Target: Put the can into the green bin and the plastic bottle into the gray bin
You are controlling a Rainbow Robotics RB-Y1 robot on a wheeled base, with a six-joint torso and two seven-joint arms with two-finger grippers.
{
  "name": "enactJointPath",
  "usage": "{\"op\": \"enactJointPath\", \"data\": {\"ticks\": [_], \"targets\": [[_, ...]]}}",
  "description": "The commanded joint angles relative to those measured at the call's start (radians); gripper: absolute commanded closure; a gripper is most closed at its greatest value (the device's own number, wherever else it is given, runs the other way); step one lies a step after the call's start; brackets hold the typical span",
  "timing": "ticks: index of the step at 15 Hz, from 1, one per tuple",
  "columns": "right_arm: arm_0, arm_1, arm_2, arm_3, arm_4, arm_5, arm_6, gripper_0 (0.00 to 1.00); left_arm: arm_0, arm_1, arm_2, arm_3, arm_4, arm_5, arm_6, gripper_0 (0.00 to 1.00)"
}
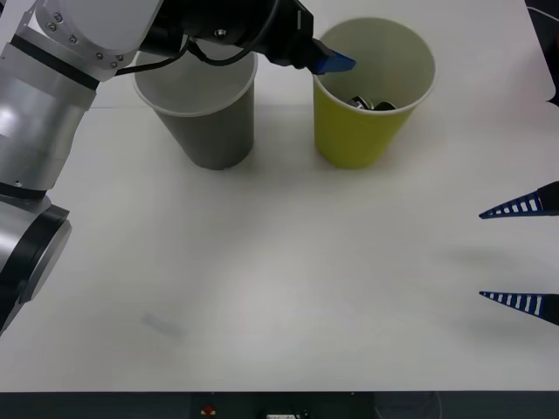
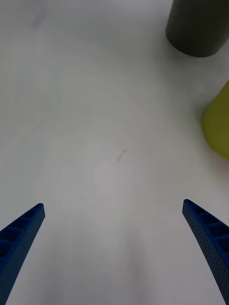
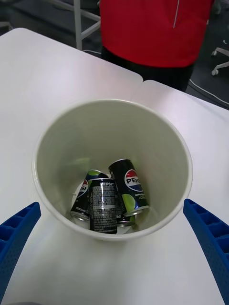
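The green bin stands at the back of the white table, to the right of the gray bin. Black cans with a round red and blue logo lie in the bottom of the green bin; their tops show in the front view. My left gripper hovers over the green bin's near-left rim. It is open, its blue fingers spread with nothing between them. My right gripper waits open and empty at the table's right side. The plastic bottle is out of view.
The left arm reaches across the gray bin's top and covers part of its mouth. In the right wrist view the gray bin and the green bin stand beyond bare white table. The table's front edge is near.
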Motion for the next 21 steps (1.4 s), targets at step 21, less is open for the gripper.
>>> {"op": "enactJointPath", "data": {"ticks": [21], "targets": [[0.000,0.000,0.000,0.000,0.000,0.000,0.000,0.00,1.063,0.441,0.421,-0.676,0.580,0.039,-0.662,0.00]]}}
